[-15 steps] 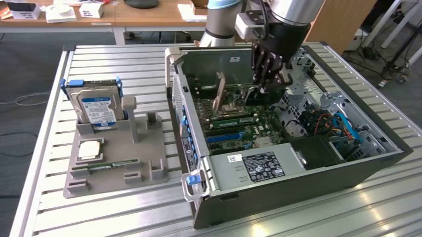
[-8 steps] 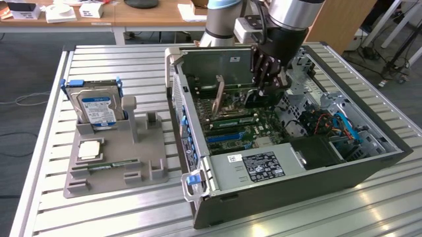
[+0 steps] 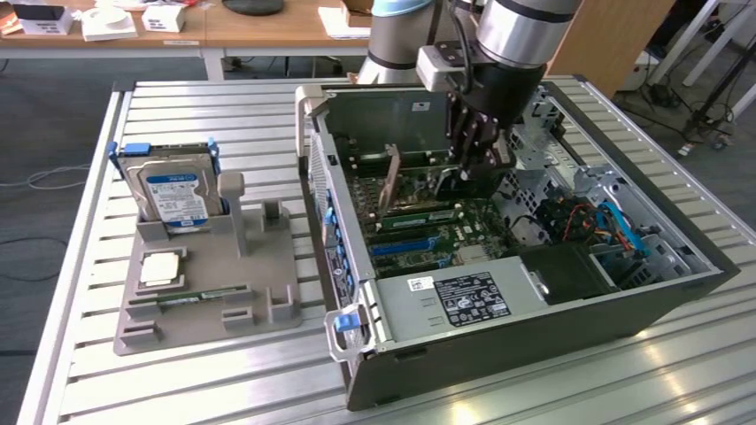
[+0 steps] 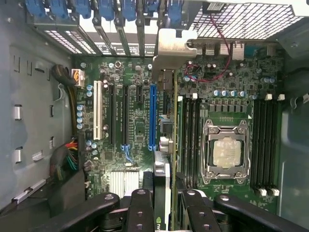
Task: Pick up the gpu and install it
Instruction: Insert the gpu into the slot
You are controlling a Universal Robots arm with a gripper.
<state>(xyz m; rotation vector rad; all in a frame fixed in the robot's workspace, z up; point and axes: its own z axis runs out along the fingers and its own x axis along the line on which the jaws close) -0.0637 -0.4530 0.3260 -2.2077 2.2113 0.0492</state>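
1. One step looks done: the gpu (image 3: 394, 177) is off the counter (image 3: 177, 390) and inside the open computer case (image 3: 532, 354), in the upper middle of the exterior view.
2. Both fingers (image 4: 140, 212) are clenched on the card, one on each side, and the gripper (image 3: 479, 166) hangs over the motherboard (image 4: 135, 121).
3. Seen from the wrist, the card stands on edge just beside the long blue slot (image 4: 152, 116), with its silver bracket (image 4: 171, 46) toward the rear openings.
4. What's left, I'd judge, is seating it. I cannot tell whether it is already down in a slot.

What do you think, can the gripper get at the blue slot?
Probably yes. The gripper holds the gpu inside the open case, close to the blue slot, and nothing seems to stand between them.
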